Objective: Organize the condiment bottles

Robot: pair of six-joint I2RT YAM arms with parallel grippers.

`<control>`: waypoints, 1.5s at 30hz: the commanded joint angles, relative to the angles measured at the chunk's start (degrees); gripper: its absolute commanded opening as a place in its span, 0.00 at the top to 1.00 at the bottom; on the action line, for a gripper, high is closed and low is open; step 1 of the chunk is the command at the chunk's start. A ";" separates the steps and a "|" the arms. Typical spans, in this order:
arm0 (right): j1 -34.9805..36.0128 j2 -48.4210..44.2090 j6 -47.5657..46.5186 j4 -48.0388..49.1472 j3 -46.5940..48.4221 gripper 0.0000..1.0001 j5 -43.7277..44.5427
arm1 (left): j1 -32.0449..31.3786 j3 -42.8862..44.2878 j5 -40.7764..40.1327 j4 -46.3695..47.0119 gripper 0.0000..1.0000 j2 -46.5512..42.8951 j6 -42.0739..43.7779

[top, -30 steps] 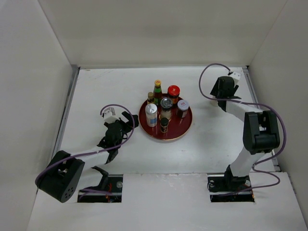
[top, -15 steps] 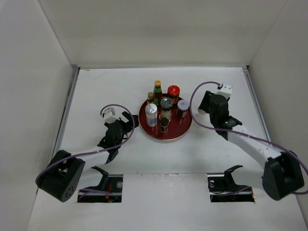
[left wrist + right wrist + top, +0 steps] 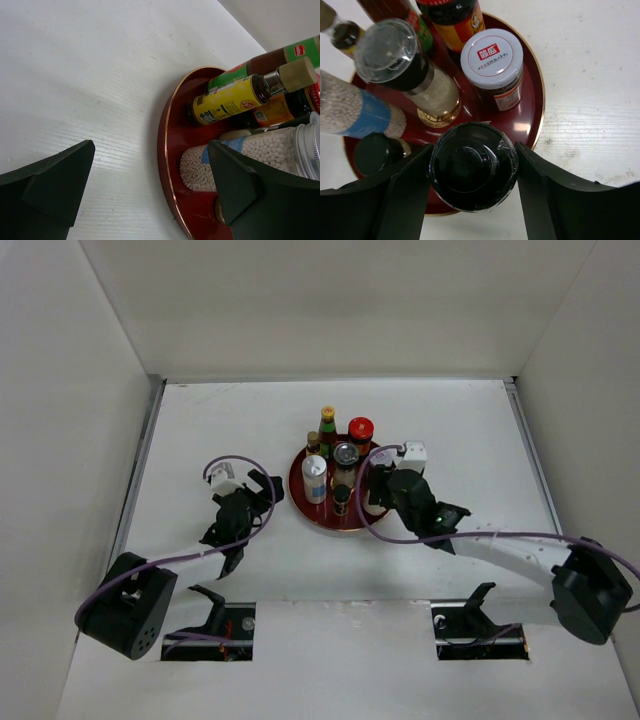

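Right gripper (image 3: 473,150) clamps a black-capped jar (image 3: 472,167) from both sides, its two dark fingers (image 3: 395,200) pressed against the left and right edges of the cap. The wrist camera looks end-on at the round cap, so the jar's long axis runs in line with the gripper. The jar is over the near right rim of the round dark-red tray (image 3: 531,100) and hides part of that rim. Whether its base rests on the tray or hangs above it cannot be told. Just beyond it, toward the tray's middle, comes a strip of bare tray, then a grey-capped jar (image 3: 491,57). A clear-topped grinder (image 3: 386,50) stands to the left of that, a white bottle with a blue label (image 3: 362,115) further left, and a small black-capped bottle (image 3: 374,152) close beside the left finger. Setting the jar down probably calls for a short move inward and straight down, clear of those neighbours. From overhead, the right arm (image 3: 500,545) stretches leftward from its base, low across the white table (image 3: 470,430), wrist bent down at the tray's right edge. The left gripper (image 3: 268,486) stands wide open and empty just beside the tray's left rim, so the right arm is the nearer one.
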 commanded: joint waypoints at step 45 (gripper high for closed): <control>-30.78 -8.86 20.17 25.84 -20.09 0.60 -6.24 | 6.05 11.56 -4.36 -29.58 0.00 -5.91 -0.32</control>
